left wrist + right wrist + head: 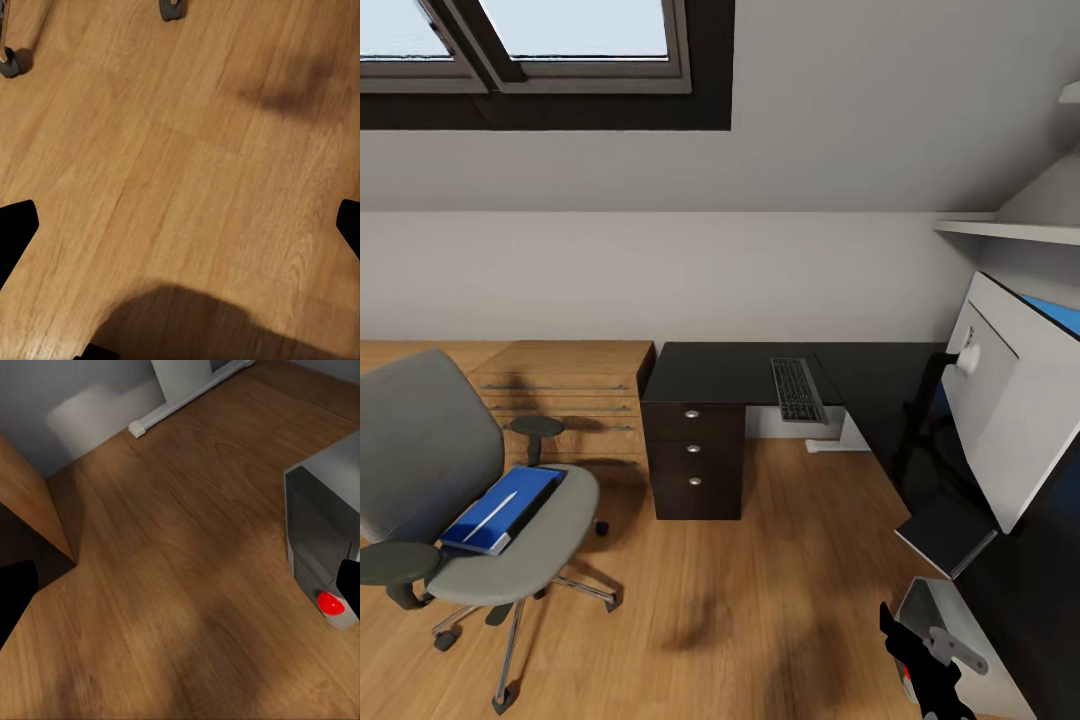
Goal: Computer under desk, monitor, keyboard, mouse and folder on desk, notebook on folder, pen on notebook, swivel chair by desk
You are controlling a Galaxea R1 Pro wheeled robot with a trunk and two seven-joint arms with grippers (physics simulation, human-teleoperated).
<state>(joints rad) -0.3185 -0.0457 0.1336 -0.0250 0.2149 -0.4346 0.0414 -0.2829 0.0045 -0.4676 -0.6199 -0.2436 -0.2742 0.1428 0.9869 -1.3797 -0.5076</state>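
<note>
Folder [503, 510] lies on the chair [455, 500] seat at lower left; keyboard [797, 389] rests on the tabletop [720, 372] mid-frame. Right tool [920, 655], lower right, and left tool [180, 225] are both spread, grasping nothing.

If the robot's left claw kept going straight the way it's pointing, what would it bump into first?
Most likely the bare wooden floor. The left gripper looks down at it with nothing in between; the chair's castors sit off to the side.

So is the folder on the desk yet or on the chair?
On the chair: the folder lies flat on its seat, a pen on top; the desk stands apart.
</note>
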